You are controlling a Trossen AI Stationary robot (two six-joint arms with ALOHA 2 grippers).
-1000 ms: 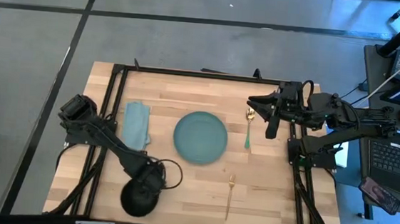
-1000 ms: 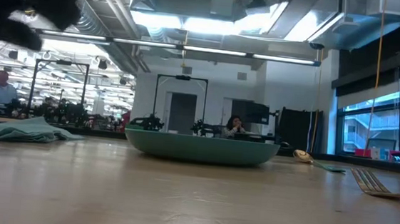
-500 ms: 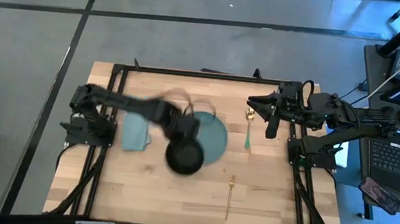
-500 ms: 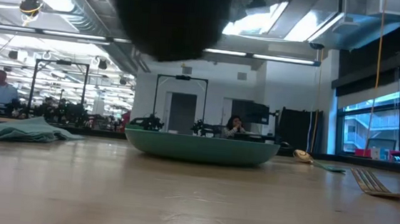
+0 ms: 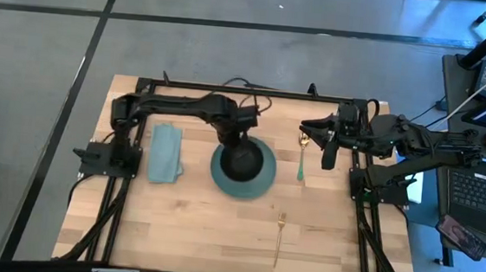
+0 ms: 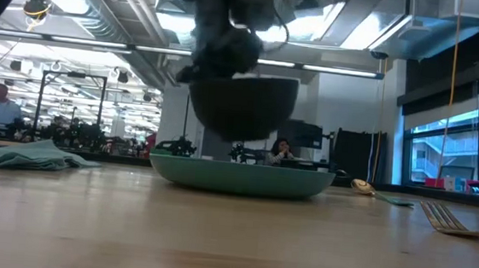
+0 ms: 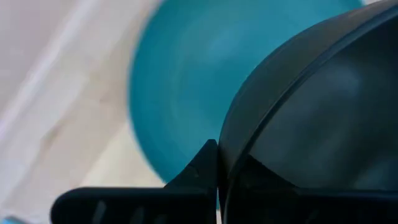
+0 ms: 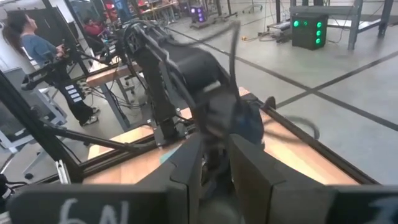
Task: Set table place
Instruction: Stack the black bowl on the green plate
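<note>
My left gripper [image 5: 233, 135] is shut on the black bowl [image 5: 243, 158] and holds it just above the round teal plate [image 5: 261, 183], which lies flat at the middle of the table. In the low view the bowl [image 6: 242, 104] hangs clear over the plate [image 6: 240, 175]. The folded teal napkin [image 5: 166, 153] lies to the plate's left. The gold spoon with a teal handle [image 5: 302, 156] lies to its right, and the gold fork [image 5: 278, 237] lies near the front edge. My right gripper [image 5: 311, 128] waits beyond the spoon, its fingers a narrow gap apart, holding nothing. My left gripper pinches the bowl's rim [image 7: 225, 163], one finger outside the wall [image 7: 198, 169] and one inside the bowl. The fingers come from above on the bowl's far left side. The bowl is lifted clear of the plate, mouth up and about level.
A black rail frame [image 5: 229, 88] runs round the wooden table top. The right arm's base [image 5: 379, 177] stands at the right edge and the left arm's base [image 5: 102, 155] at the left edge. Bare wood [image 5: 210, 229] lies in front of the plate.
My left gripper has swung fast from the table's near left corner toward the far right, carrying the black bowl. The bowl has passed the plate's near left edge and now hangs over the middle of the plate.
</note>
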